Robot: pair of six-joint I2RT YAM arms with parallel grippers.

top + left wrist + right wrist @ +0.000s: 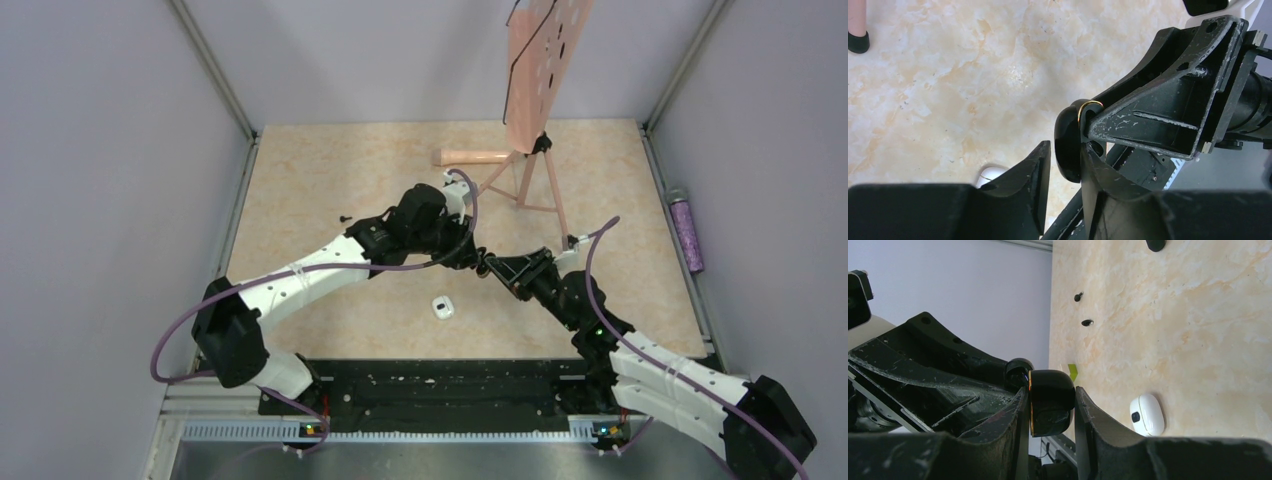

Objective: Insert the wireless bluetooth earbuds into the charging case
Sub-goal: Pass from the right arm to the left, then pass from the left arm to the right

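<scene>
A glossy black charging case with a gold rim hangs above the table, and my right gripper (1050, 392) is shut on it. My left gripper (1066, 150) meets it head-on. One left finger (1098, 170) touches the case (1068, 145), while a thin gap separates the other finger (1035, 170) from it. In the top view both grippers meet at mid-table (487, 263). A white object lies on the table below them, also in the right wrist view (1147, 414). Two tiny black pieces (1087, 322) lie farther off; what they are is unclear.
A pink easel-like stand (535, 90) with a holed board rises at the back right, its legs (545, 190) on the table. A purple cylinder (686, 230) lies along the right wall. Grey walls enclose three sides of the table. A small green scrap (1073, 371) lies near the left wall.
</scene>
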